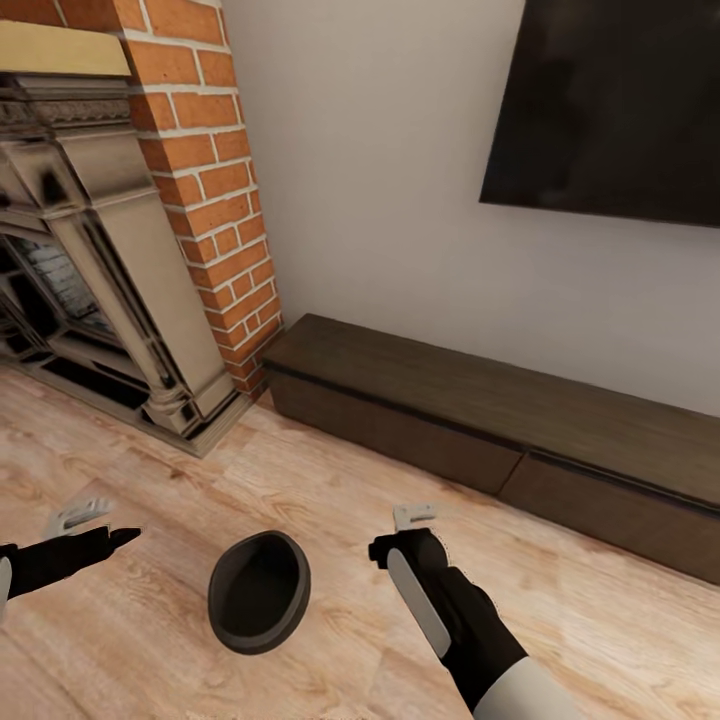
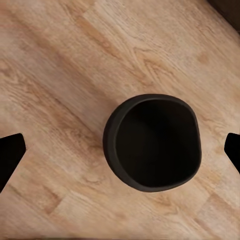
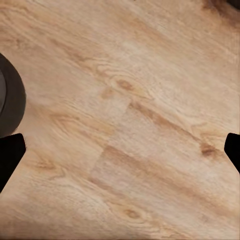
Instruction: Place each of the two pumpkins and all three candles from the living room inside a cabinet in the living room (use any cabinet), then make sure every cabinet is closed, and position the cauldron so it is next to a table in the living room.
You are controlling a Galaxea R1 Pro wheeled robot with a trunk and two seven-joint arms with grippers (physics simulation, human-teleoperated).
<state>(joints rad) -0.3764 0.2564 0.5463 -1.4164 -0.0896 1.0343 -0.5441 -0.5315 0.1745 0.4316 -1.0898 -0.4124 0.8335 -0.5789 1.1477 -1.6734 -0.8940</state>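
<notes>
Dark cauldron (image 1: 258,592) standing upright on the wooden floor (image 1: 330,470), near, between the two arms. To the left of it, the left pincer (image 1: 105,530); to the right, the right pincer (image 1: 410,535); neither touching it. From the left wrist view, cauldron (image 2: 152,142) directly below that pincer, mouth open upward, sitting between the two dark fingertips (image 2: 10,155) at the frame's edges, nearer the right one. From the right wrist view, merely a curved slice of the rim (image 3: 10,97) at one side, the rest bare boards. Left arm therefore judged the better placed for a grasp, most likely straight down onto the rim.

Both pincers released, fingers spread wide, grasping nothing.

No real long axis to the cauldron: a rounded, slightly squared bowl, matte charcoal, thick smooth wall, hollow inside. Probably rigid and heavy-looking, so a rim pinch likelier than a wrap.

Floor pale oak planks, grained and knotted. Far and to the right, the cabinet (image 1: 480,420): long, low, dark-brown wood, flat handleless fronts, all shut, against a plain pale wall under a black screen (image 1: 610,105). Far left, red brick column (image 1: 205,170) and a stone-coloured fireplace surround (image 1: 110,260).
</notes>
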